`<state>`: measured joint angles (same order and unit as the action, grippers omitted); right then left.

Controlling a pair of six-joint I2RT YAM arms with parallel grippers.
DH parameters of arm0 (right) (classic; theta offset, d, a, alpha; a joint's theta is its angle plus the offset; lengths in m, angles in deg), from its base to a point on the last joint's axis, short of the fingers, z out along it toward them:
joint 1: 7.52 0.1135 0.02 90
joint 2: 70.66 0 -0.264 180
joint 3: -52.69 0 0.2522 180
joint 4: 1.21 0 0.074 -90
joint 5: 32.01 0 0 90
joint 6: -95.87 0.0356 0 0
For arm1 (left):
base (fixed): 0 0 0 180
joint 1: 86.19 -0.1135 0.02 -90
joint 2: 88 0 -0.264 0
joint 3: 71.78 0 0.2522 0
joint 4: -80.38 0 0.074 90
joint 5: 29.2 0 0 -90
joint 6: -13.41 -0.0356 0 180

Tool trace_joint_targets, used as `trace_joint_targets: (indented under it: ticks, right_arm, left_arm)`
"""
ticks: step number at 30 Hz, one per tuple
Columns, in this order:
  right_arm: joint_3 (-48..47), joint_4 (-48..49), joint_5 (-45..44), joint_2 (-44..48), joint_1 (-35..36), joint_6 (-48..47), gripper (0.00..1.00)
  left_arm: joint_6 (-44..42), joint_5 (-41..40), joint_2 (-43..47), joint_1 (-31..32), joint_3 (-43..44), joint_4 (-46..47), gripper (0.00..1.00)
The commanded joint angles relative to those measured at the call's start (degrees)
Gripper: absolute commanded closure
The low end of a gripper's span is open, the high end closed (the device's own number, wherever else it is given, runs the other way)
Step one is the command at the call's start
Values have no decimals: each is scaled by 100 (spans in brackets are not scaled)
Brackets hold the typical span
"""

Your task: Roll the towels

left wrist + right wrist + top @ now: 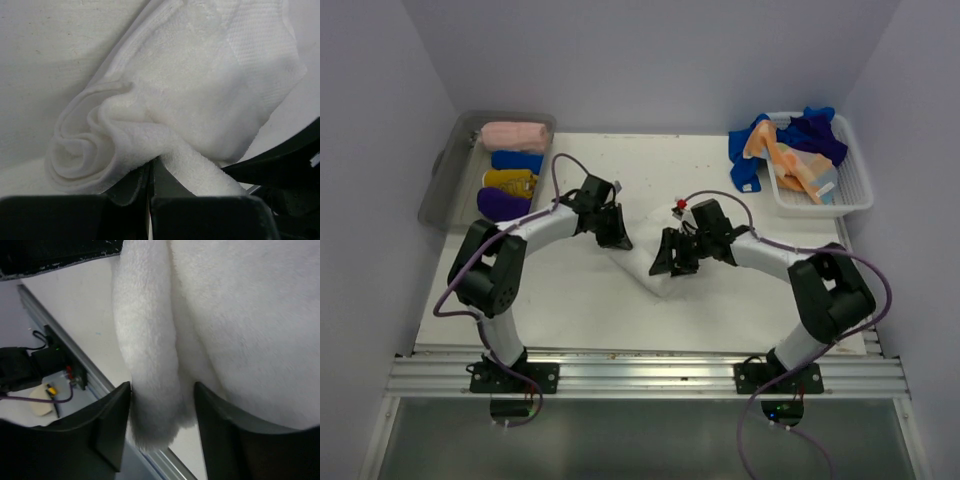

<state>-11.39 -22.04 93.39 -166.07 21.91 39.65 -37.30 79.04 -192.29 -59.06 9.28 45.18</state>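
One limp white terry towel [645, 262] (light, sure to sag) lies bunched under the left end effector [150, 172], which is clamped on a fold; the right end effector [161, 390] has its jaws apart around a hanging edge. Best gripped at the hems.

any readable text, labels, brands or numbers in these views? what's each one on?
None readable in any view.
Pale blue patch on the cloths in the white plastic lattice basket: maybe a tag, too small to read.
White terry towel, grey see-through tub: no marks visible.
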Motion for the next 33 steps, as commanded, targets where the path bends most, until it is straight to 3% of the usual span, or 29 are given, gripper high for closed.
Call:
trace_joint_targets:
  ticks: [1,4,8,9,10,11,13,23,28,33]
  right_arm:
    - [14,-1180,-1296,882,71,-451,39]
    - [-170,-1751,-2103,1568,229,-653,31]
    - [-565,-2263,-3466,2062,868,-820,34]
    - [-740,-2307,-3687,2097,1045,-916,42]
    - [-811,-2299,-3881,2063,1230,-952,74]
    - [-899,-2299,-4161,1993,1519,-978,87]
    - [-1224,-2325,-4173,1633,1706,-1101,100]
    - [-2104,-2106,-3803,183,1935,-1400,98]
    - [-1666,-1983,-4462,-126,1891,-1330,99]
    - [-1120,-1641,-4533,-100,1759,-1181,98]
  left_arm:
    - [-325,-576,-346,-15,28,-177,100]
    - [-395,-576,-364,-15,72,-274,100]
    - [-510,-593,-399,-15,125,-397,100]
    - [-527,-620,-408,-15,142,-414,100]
    - [-554,-629,-417,-15,151,-441,100]
    - [-562,-611,-425,-15,160,-476,100]
    - [-589,-594,-391,-15,142,-494,100]
    - [-650,-576,-346,-7,204,-634,100]
    - [-668,-576,-346,-7,221,-661,100]
    - [-738,-576,-364,-7,256,-696,100]
